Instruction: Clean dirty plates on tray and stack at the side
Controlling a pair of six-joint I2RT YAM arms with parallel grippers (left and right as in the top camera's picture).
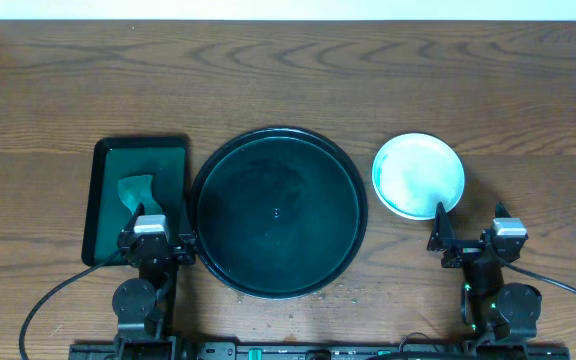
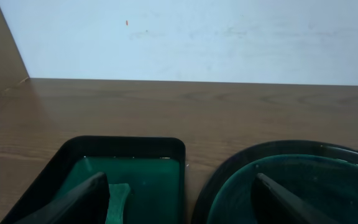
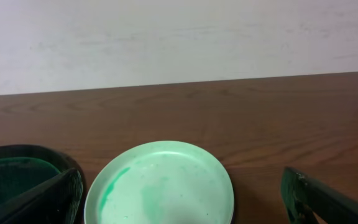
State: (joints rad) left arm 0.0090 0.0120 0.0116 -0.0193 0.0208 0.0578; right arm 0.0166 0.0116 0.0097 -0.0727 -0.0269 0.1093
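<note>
Right fingers [image 3: 328, 202] spread; white plate [image 3: 160, 186] carries teal-green smears.

The brown wooden table [image 1: 288, 80] carries darker wavy grain lines running left to right. The large round black-green tray [image 1: 238, 190] with a raised rim is glossy, and its floor is a deep teal with faint paler streaks. To its left, the smaller rectangular dark-green tray [image 1: 105, 215] has a near-black rim and a richer green floor. The pale green pad [image 1: 135, 190] in it is a greyer, lighter green. On the right, the small round white plate [image 1: 418, 175] has a mint tint overall, with a stronger teal-green smear on its left side. The left claw [image 1: 155, 240] and right claw [image 1: 468, 240] are black, each topped by a silver-grey block. The far wall [image 2: 197, 37] is bluish off-white.
</note>
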